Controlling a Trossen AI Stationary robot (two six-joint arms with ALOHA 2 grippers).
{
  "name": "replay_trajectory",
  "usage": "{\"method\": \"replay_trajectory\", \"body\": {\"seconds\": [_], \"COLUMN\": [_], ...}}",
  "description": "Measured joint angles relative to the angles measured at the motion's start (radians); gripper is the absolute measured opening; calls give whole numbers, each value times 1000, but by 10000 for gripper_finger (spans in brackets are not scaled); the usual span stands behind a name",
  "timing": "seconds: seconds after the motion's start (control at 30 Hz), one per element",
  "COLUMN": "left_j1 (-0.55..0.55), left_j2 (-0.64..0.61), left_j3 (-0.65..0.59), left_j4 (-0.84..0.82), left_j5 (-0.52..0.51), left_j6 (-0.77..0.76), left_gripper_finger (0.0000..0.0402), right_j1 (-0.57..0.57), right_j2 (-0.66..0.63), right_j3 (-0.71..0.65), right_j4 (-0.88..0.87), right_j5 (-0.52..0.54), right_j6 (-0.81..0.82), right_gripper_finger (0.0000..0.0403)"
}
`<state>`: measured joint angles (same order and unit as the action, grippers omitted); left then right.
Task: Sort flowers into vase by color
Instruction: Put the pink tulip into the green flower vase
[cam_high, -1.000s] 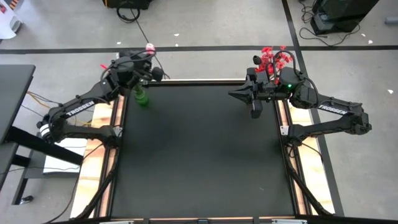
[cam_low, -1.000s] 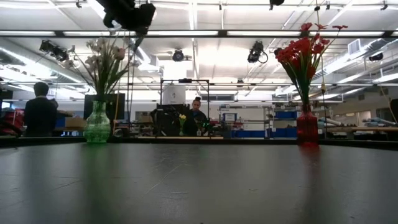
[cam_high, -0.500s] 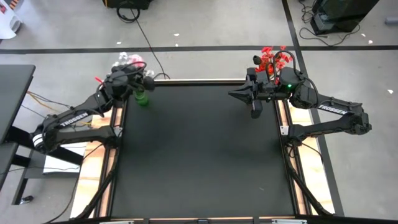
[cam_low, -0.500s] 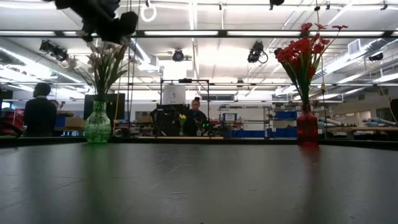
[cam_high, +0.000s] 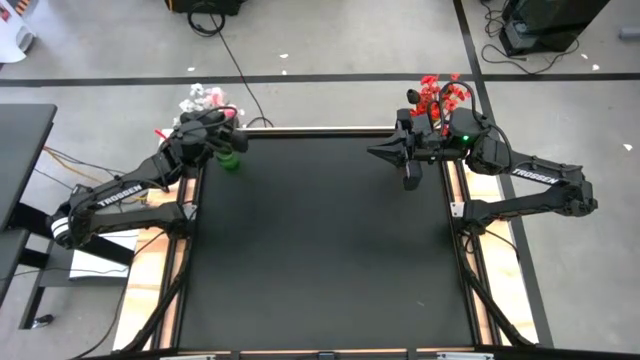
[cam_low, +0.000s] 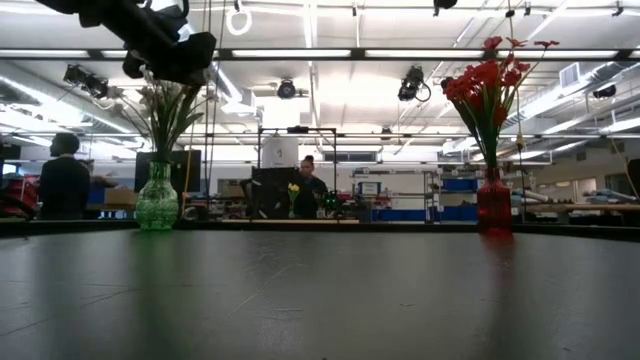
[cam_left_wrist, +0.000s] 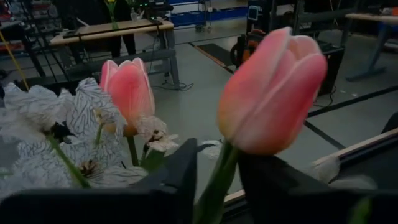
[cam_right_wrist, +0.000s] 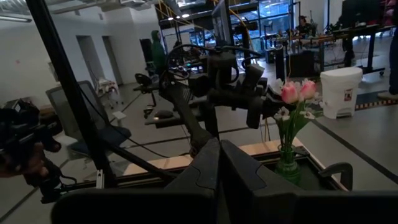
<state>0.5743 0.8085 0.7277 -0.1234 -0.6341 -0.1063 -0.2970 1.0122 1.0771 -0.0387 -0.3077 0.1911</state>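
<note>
My left gripper (cam_high: 222, 128) is up over the green vase (cam_high: 229, 159) at the table's far left corner, shut on a pink-white bud (cam_left_wrist: 273, 93). A second pink bud (cam_left_wrist: 127, 92) and white blooms (cam_left_wrist: 37, 118) stand with their stems in that vase (cam_low: 157, 200). In the right wrist view both buds (cam_right_wrist: 297, 91) show side by side above the green vase (cam_right_wrist: 287, 165). Red blooms (cam_low: 487, 80) stand in the red vase (cam_low: 494, 205) at the far right corner. My right gripper (cam_high: 408, 163) waits shut beside the red vase, touching nothing. My left gripper pinches the bud's green stem (cam_left_wrist: 216, 183) between its two fingers (cam_left_wrist: 180, 180), just under the bloom. The bud stands upright above the fingers, lifted clear of the table. The stem below the fingers is hidden by the gripper, so whether it reaches into the vase cannot be told.
The black table top (cam_high: 320, 250) spreads out in front of both vases. Wooden side rails (cam_high: 160, 250) run along its left and right edges. People (cam_low: 65, 180) and benches show in the room beyond the far edge.
My left gripper has carried the pink bud toward the table's left and a little down, from beside the green vase to over it. The bud now stands next to the blooms in the vase.
</note>
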Motion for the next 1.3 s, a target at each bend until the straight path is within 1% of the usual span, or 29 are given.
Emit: {"method": "replay_trajectory", "body": {"seconds": [0.13,0.23,0.37,0.5,0.63,0.7,0.83,0.97,1.03,1.1,1.2,1.3], "left_j1": [0,0,0,0,9,28,58,58,58,57,57,57], "left_j2": [0,-3,-5,-5,-5,1,24,59,83,92,94,97], "left_j3": [3,44,157,259,281,281,282,282,281,281,294,344], "left_j4": [-12,-97,-341,-523,-540,-538,-556,-613,-656,-664,-674,-721], "left_j5": [0,0,0,15,-3,-16,-24,48,109,141,149,150], "left_j6": [46,47,-16,-1,77,86,-52,-179,-216,-231,-234,-185], "left_gripper_finger": [177,216,254,276,281,281,275,251,238,234,241,263], "right_j1": [0,0,0,0,0,0,0,0,0,0,0,0], "right_j2": [0,0,0,0,0,0,0,0,0,0,0,0], "right_j3": [0,0,0,0,0,0,0,0,0,0,0,0], "right_j4": [0,0,0,0,0,0,0,0,0,0,0,0], "right_j5": [0,0,0,0,0,0,0,0,0,0,0,0], "right_j6": [0,0,0,0,0,0,0,0,0,0,0,0], "right_gripper_finger": [23,23,23,23,23,23,23,23,23,23,23,23]}}
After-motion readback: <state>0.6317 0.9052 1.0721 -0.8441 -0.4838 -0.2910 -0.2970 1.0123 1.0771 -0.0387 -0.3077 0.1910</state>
